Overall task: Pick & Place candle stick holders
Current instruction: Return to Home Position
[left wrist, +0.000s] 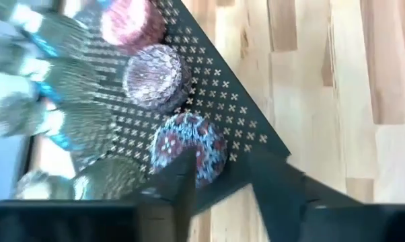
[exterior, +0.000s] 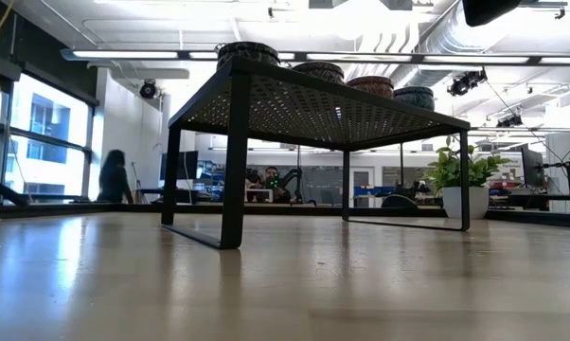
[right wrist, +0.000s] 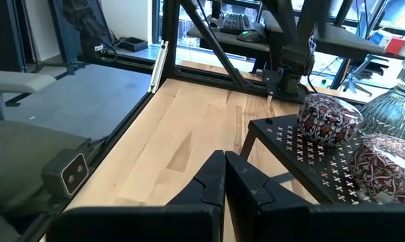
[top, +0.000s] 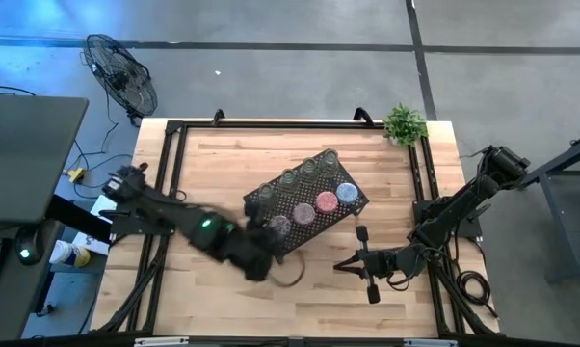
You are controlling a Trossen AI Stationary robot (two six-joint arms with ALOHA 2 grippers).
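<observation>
Here, eight candle stick holders stood on the black mesh tray; left gripper partly open, right gripper clenched empty.

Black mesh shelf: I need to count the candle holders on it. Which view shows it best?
The high view: the whole black mesh shelf top, holders in two rows. The low view shows only underside, legs and four holders; the wrist views, past the left tool and right tool, part of it each.

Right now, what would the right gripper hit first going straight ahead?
Probably nothing near: the right gripper faces bare wooden tabletop, black mesh tray off to one side. First obstacle looks like the black table-edge rail, depth unclear.
</observation>
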